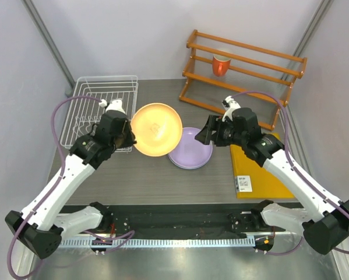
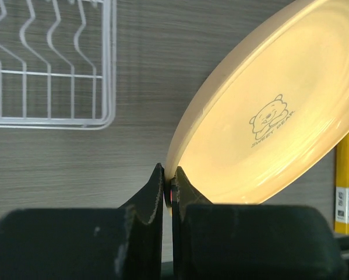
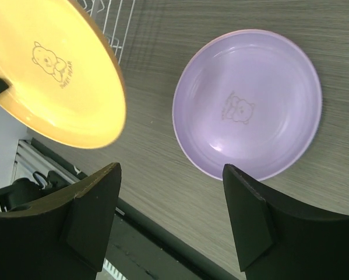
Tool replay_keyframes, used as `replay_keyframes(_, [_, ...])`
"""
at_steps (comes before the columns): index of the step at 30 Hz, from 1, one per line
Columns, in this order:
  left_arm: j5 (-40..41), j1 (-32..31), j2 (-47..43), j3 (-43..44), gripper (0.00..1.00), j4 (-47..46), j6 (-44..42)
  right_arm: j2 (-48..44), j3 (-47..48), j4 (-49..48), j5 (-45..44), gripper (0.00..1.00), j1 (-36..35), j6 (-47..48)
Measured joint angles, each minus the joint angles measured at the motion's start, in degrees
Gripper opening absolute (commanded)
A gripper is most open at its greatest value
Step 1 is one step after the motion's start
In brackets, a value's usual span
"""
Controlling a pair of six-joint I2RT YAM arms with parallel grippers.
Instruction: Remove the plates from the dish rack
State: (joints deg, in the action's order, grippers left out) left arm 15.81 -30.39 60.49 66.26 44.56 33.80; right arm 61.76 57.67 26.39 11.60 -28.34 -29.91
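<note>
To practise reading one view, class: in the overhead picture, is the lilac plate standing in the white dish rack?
No, the lilac plate lies flat on the table, to the right of the dish rack.

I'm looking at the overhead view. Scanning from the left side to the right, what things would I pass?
dish rack → orange-yellow plate → lilac plate → orange-red cup → yellow board. The wooden shelf spans too wide a stretch to place in the order.
</note>
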Motion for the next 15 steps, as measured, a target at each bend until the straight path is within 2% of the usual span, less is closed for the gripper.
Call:
replay_keyframes(10, [1.9, -10.8, 2.3, 0.0, 0.00, -0.8, 4.8, 4.3, 0.3, -1.1, -3.0, 0.76, -4.3, -0.4])
replay_keyframes(11, [2.1, -11.6, 2.8, 0.0, 0.00, -1.0, 5.0, 4.4, 0.3, -1.1, -3.3, 0.73, -4.5, -0.4])
replay_keyframes(12, [2.2, -12.3, 3.2, 0.0, 0.00, -1.3, 5.2, 4.6, 0.3, -1.1, -3.6, 0.62, -4.6, -0.4])
replay_keyframes(14, [2.6, -13.6, 4.0, 0.0, 0.00, -1.6, 5.5, 5.0, 0.3, -1.2, -3.9, 0.53, -4.7, -0.4])
replay_keyframes(15, [2.7, -14.3, 4.3, 0.0, 0.00, -1.8, 5.7, 5.3, 0.3, -1.2, -4.0, 0.43, -4.7, -0.4])
